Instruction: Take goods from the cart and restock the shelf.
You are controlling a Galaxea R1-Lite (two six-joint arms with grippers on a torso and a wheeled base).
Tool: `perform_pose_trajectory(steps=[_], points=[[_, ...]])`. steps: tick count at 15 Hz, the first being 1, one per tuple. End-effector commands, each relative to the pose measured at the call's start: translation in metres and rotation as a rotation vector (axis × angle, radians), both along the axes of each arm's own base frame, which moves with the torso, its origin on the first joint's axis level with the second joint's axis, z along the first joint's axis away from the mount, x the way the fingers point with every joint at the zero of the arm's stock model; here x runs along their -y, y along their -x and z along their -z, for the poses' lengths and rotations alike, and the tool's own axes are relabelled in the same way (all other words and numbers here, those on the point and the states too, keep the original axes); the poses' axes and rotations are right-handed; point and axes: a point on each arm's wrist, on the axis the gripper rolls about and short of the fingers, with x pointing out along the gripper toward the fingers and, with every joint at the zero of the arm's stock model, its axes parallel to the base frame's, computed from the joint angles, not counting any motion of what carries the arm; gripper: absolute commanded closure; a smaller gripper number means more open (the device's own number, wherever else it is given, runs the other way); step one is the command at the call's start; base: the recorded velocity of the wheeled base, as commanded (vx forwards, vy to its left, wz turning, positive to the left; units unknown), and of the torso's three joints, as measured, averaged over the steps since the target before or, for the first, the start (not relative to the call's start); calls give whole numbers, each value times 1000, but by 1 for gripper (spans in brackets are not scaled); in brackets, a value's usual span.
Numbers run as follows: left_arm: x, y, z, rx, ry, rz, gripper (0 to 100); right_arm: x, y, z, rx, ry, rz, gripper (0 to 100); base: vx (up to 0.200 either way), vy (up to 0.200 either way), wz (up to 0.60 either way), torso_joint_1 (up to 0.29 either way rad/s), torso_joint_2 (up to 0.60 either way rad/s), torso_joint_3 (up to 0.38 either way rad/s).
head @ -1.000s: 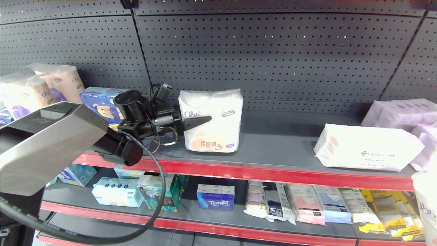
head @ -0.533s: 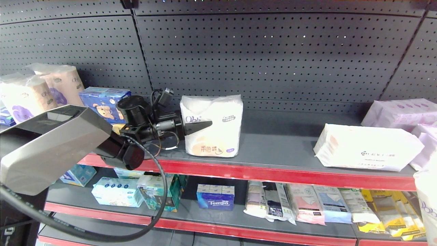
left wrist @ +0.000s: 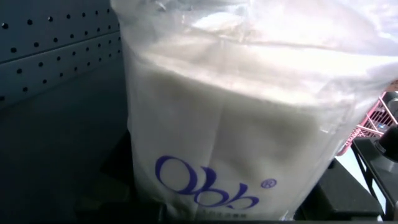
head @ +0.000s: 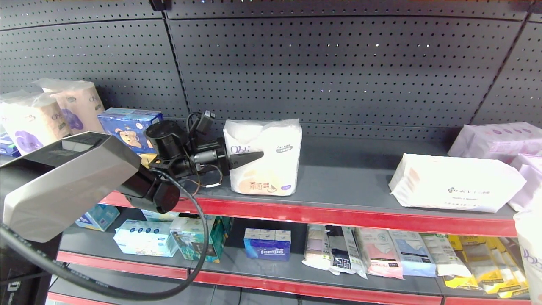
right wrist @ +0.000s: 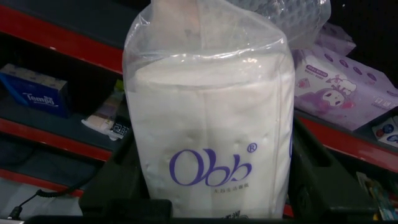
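left gripper [head: 256,151] holds upright pack [head: 271,169] | pack stands on top shelf [head: 338,180] | flat packet [head: 457,182] well right | second pack [head: 530,254] at right edge

Retail shop: pegboard [head: 338,63] backing, red-edged shelf [head: 338,216], packaged tissue goods [head: 266,243] in rows on two tiers.

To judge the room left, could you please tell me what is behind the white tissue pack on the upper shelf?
Behind the white tissue pack rises the perforated back panel; the shelf board directly behind it is hidden by the pack.
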Motion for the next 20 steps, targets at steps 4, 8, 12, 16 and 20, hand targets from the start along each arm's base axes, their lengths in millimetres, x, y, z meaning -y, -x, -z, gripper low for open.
perform_pose_trajectory(steps=[4,8,12,16,20], points=[[4,2,4,-10,-1,10,100,0,-1,0,-3,0,1,100,0,0,0,0,0,0],[4,3,4,-10,-1,10,100,0,-1,0,-4,0,3,100,0,0,0,0,0,0],[4,2,5,-7,-1,8,100,0,-1,0,-4,0,15,100,0,0,0,0,0,0],[5,2,7,-18,2,6,0,0,-1,0,-6,0,15,100,0,0,0,0,0,0],[6,2,2,-8,9,9,0,0,-1,1,-7,0,14,100,0,0,0,0,0,0]])
